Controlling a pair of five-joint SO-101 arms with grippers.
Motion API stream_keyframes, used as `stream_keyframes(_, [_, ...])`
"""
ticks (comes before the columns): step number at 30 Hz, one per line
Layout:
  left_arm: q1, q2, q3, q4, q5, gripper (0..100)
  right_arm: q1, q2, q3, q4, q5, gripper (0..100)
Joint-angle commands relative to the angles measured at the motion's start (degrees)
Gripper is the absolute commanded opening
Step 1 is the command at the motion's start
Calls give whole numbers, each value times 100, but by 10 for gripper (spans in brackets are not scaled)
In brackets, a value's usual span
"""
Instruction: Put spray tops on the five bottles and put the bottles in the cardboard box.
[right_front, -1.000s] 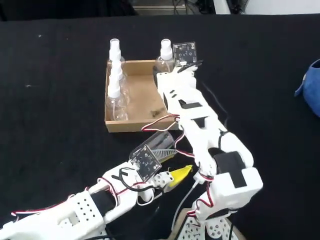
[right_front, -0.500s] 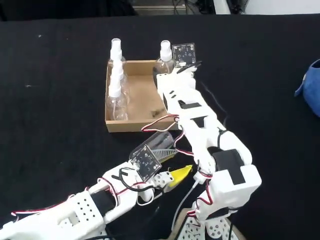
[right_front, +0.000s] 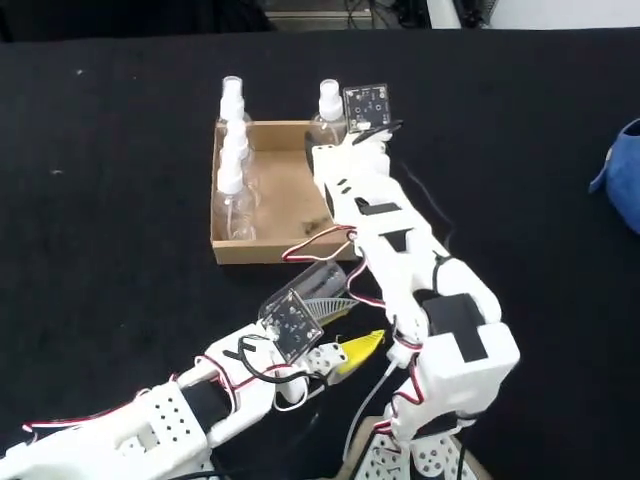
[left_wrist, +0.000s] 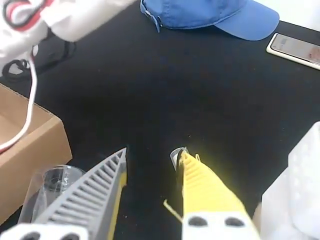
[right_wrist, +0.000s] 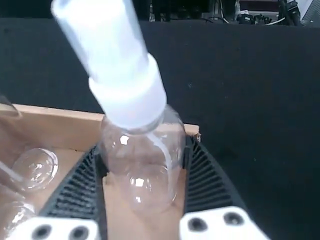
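The cardboard box (right_front: 268, 250) sits mid-table with three clear bottles (right_front: 230, 195) wearing white spray tops along its left wall. My right gripper (right_front: 335, 135) is at the box's far right corner, shut on another clear bottle with a spray top (right_wrist: 142, 150), held upright over the box's far wall (right_wrist: 60, 125). My left gripper (right_front: 365, 318) rests in front of the box, open, with bare cloth between its grey and yellow fingers (left_wrist: 152, 154). A clear bottle with no top (left_wrist: 52, 185) lies on its side just outside the grey finger (left_wrist: 95, 190), close to the box corner (left_wrist: 30, 145).
A blue cap (right_front: 620, 180) lies at the table's right edge, also seen far off (left_wrist: 210, 12) beside a phone (left_wrist: 295, 48). The right arm's white links (right_front: 400, 250) stretch from the front of the table to the box. Black cloth covers the table.
The right arm with its bottle has shifted very slightly to the left. The left arm has kept still.
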Motion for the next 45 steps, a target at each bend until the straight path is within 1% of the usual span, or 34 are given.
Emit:
stream_keyframes(1, [48,-105,127,-9,-9,32,97,4,-295,-141,-9,18])
stream_keyframes(5, [48,-105,127,-18,-9,32,97,4,-286,-141,-18,100])
stream_keyframes(7, [40,-105,127,-18,-9,32,44,4,-277,-141,-9,121])
stream_keyframes(25, [22,-105,127,-18,-9,32,35,4,-277,-141,-9,123])
stream_keyframes(26, [13,-105,127,-18,-9,32,35,4,-277,-141,-9,137])
stream_keyframes(30, [4,-105,127,-18,-9,32,-26,4,-259,-141,-9,244])
stream_keyframes(32, [4,-105,127,-18,-9,32,-88,4,-251,-132,-9,270])
stream_keyframes(45, [4,-105,127,-18,-9,32,-88,-163,-136,-44,0,270])
